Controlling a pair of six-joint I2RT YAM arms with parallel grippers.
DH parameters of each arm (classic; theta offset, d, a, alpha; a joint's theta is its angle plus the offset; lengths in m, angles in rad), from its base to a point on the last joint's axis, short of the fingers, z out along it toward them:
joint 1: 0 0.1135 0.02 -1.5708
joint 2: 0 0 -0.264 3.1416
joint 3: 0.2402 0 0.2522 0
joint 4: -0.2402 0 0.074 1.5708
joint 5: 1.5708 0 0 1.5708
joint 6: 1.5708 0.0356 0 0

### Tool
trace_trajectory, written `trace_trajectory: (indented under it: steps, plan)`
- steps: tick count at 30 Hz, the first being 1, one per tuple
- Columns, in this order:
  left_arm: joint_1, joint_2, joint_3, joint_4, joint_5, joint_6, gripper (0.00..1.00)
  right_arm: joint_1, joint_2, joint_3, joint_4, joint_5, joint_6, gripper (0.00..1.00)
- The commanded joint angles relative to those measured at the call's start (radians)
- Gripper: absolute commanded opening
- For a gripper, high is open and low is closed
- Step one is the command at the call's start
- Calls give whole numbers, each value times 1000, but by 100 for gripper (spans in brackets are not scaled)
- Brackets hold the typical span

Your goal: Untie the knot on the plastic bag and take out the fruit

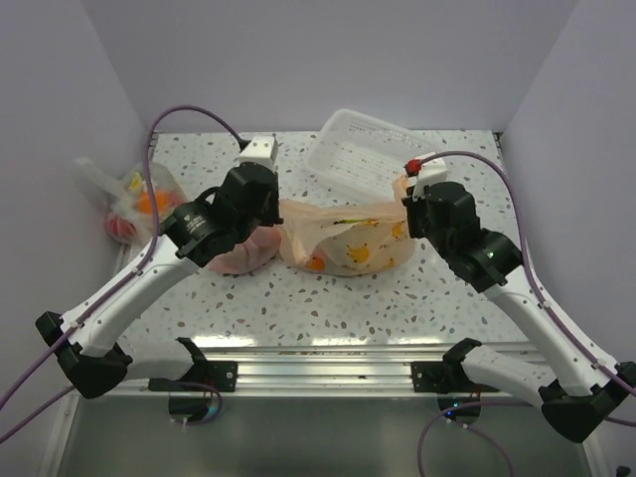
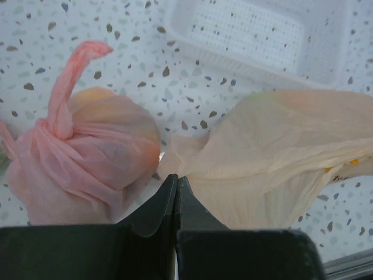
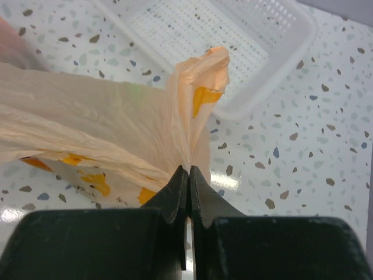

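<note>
"Where the two arms met over the table (image 1: pixel 298 298), what was each one gripping?"

"The left gripper (image 2: pixel 176 178) was clamped on the left end of the plastic bag (image 1: pixel 348 243), its jaws pressed flat together on a pinch of film. The right gripper (image 3: pixel 189 169) was clenched the same way on the bag's right end, where the film stood up crumpled above the fingertips."

"And the bag itself?"

"It lay on the speckled table, stretched between the two, in front of the white basket (image 1: pixel 358 149). The pink bag (image 2: pixel 87 157) sat just beside its left end, under the left wrist. A clear bag (image 1: pixel 134 199) was well apart at the far left."

"The knot?"

"I could not make it out from those angles. It may have been the bunched film at the right gripper."
</note>
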State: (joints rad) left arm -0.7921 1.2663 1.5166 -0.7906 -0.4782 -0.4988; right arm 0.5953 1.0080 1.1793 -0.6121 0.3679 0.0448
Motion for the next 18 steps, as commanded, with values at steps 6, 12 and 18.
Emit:
trace_trajectory:
  steps: [6,12,18]
  plan:
    - [13,-139,-383,-39,41,-133,0,-6,-57,-265,51,132,84,0]
    - [16,-150,-351,46,61,-116,0,-8,-63,-265,17,79,141,4]
    - [16,-111,-181,94,85,-49,31,-8,-60,-69,-70,-72,21,60]
